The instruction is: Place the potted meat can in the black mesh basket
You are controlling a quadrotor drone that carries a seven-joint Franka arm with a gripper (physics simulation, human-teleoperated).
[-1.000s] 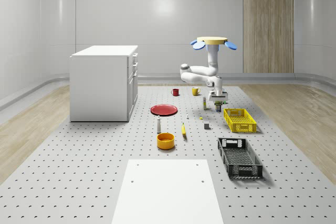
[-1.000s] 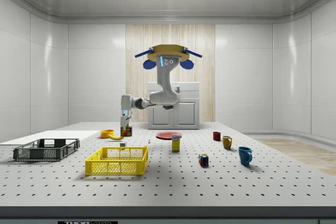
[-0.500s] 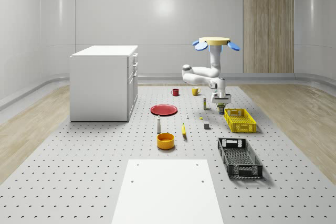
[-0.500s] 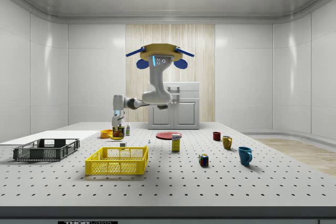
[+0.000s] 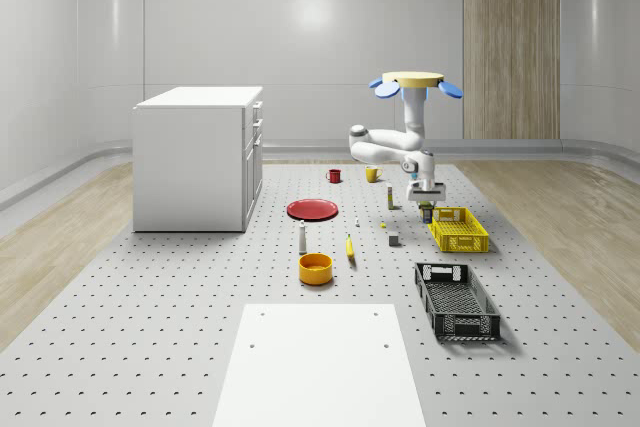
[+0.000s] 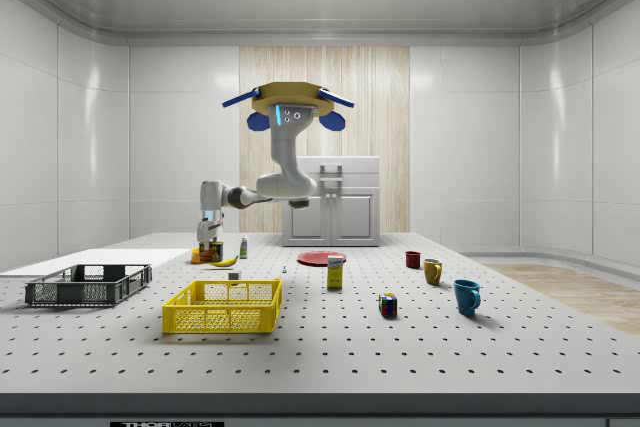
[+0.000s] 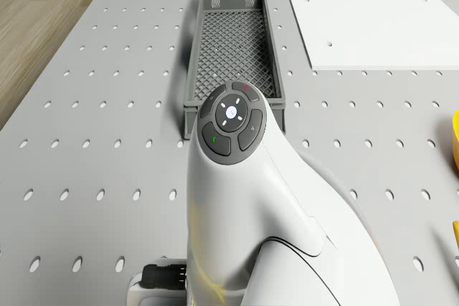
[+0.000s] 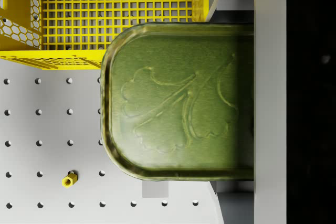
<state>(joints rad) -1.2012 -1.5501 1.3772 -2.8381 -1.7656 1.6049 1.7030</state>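
The potted meat can (image 5: 428, 213) hangs in the air with my gripper (image 5: 427, 205) shut on it, by the far corner of a yellow basket (image 5: 458, 230). In the wrist view the can's greenish end (image 8: 178, 98) lies between the two fingers, with the yellow basket (image 8: 105, 9) just beyond it. The drone (image 5: 415, 82) hovers over the table behind the yellow basket, its arm reaching down. The black mesh basket (image 5: 457, 299) sits nearer the front, past the yellow one. The side view has the can (image 6: 213, 250) held above the table, right of the black basket (image 6: 88, 284). From the drone view the black basket (image 7: 237, 41) lies ahead of the arm (image 7: 244, 198).
A white cabinet (image 5: 198, 157) stands at the whole-scene view's left. A red plate (image 5: 312, 209), an orange bowl (image 5: 315, 268), a banana (image 5: 350, 246) and small items lie mid-table. A white sheet (image 5: 320, 362) covers the front. A small yellow peg (image 8: 69, 180) lies on the table.
The drone and arm have shifted toward the whole-scene view's right, the side view's left, carrying the can closer to the yellow basket. The grip stays shut on the can.
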